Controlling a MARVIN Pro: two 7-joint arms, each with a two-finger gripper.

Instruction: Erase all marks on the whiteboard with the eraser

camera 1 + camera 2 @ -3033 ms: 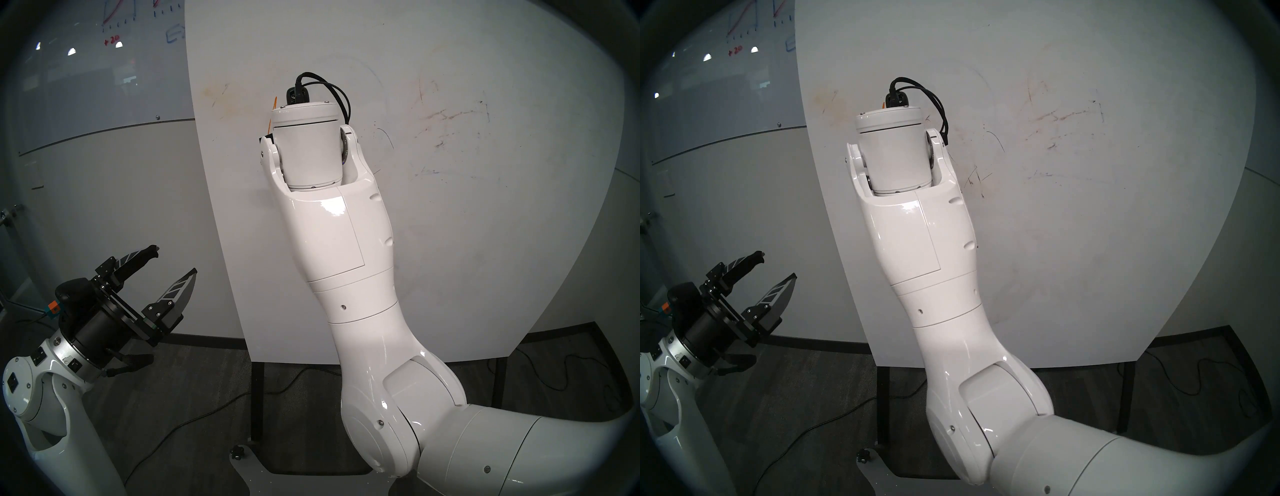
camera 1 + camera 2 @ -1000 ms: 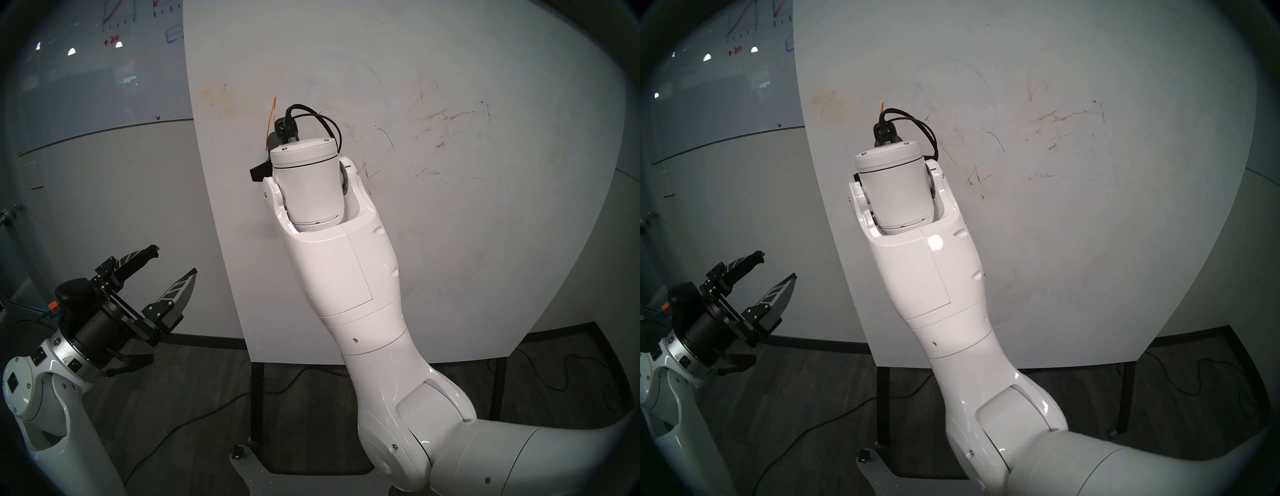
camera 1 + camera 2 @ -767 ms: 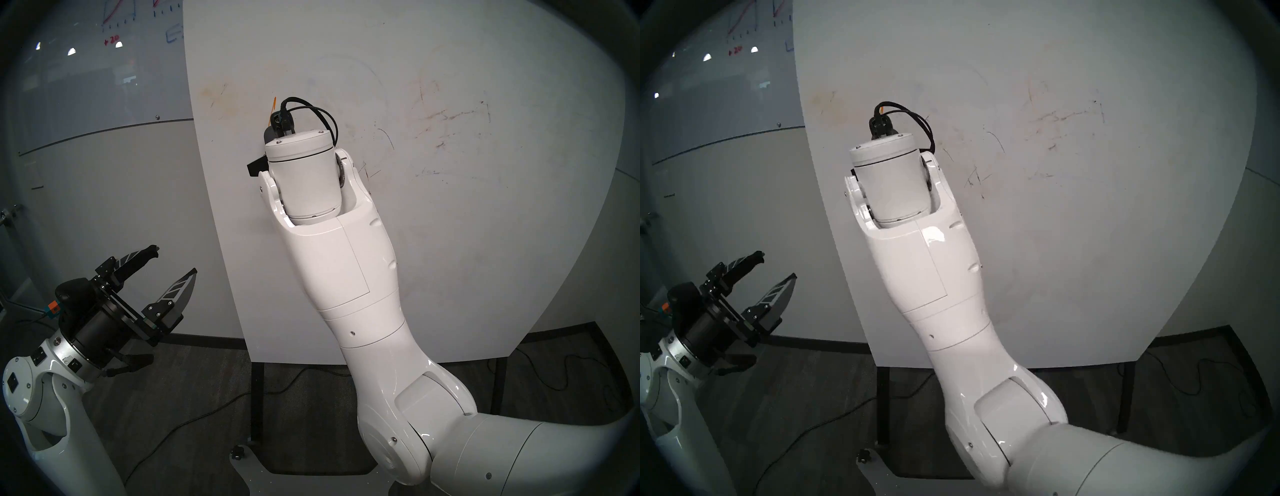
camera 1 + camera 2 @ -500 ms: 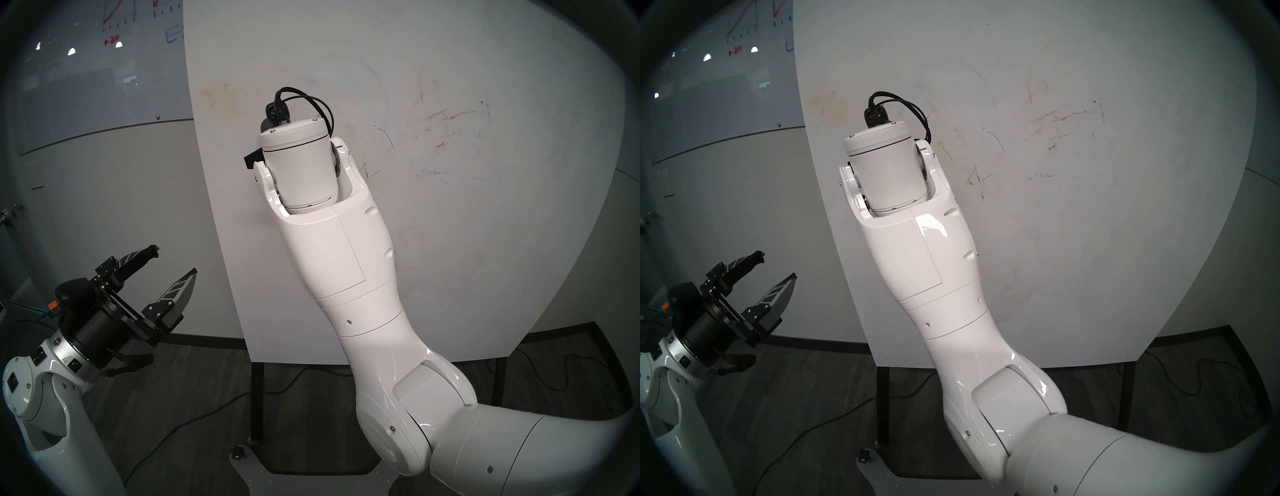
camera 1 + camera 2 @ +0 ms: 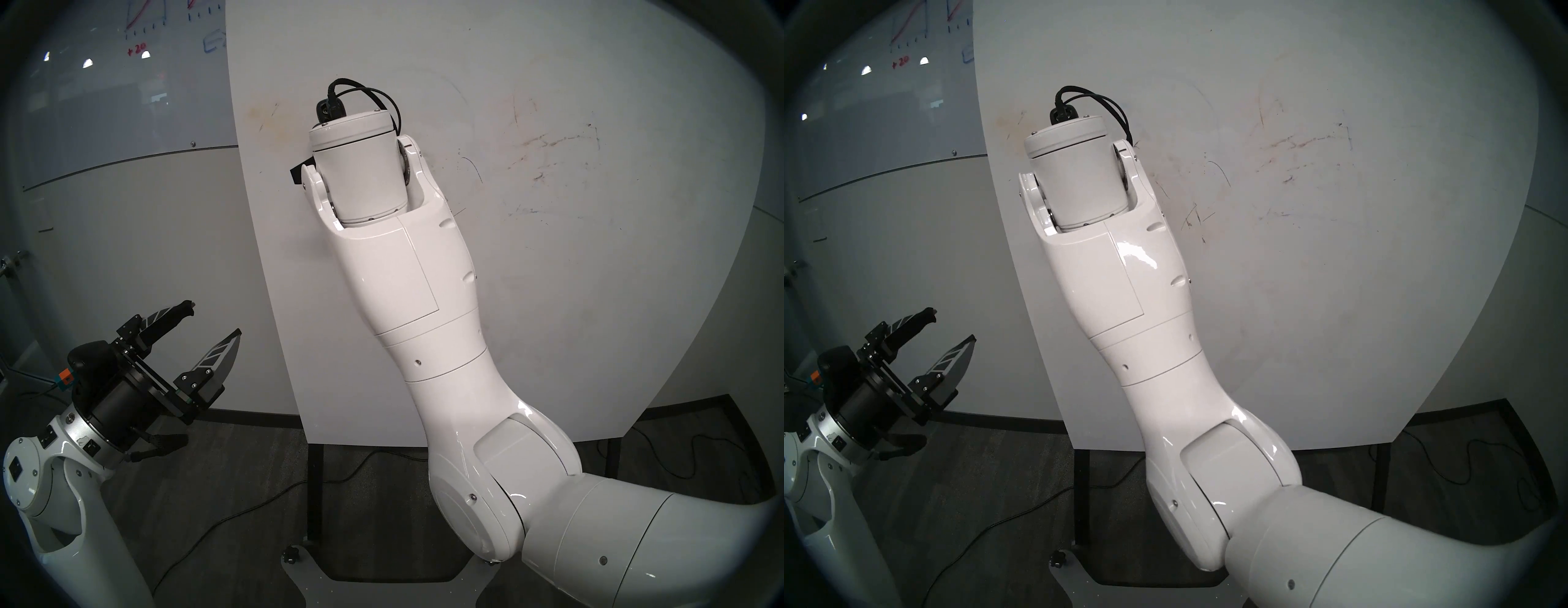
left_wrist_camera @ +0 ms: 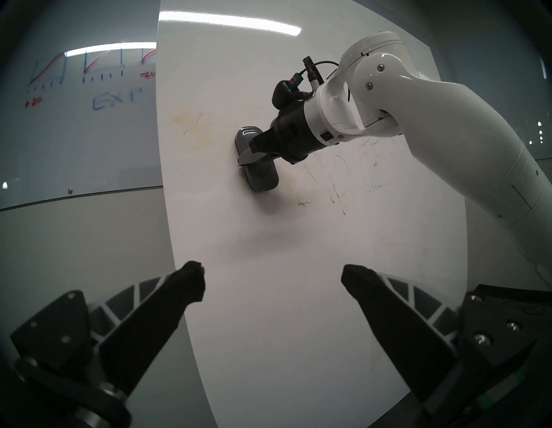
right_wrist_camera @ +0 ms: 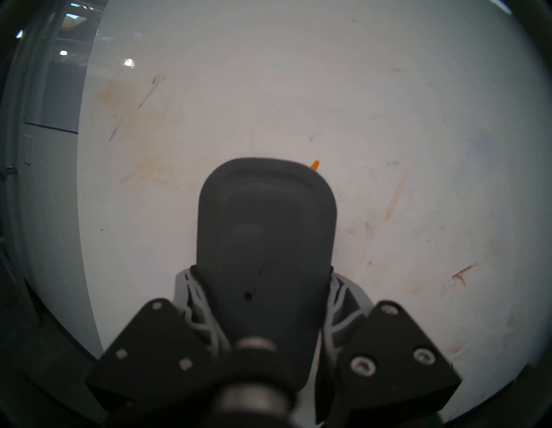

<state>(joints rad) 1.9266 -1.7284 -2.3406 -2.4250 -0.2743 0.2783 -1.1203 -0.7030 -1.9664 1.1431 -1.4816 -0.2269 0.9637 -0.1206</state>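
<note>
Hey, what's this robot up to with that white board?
It is wiping the whiteboard clean. The right gripper is clamped on a dark grey eraser pressed flat against the board's upper left part. A tip of an orange mark peeks out beside the eraser, and faint dark scratches and brownish smudges remain further right. The left gripper hangs open and empty off to the side.
</note>
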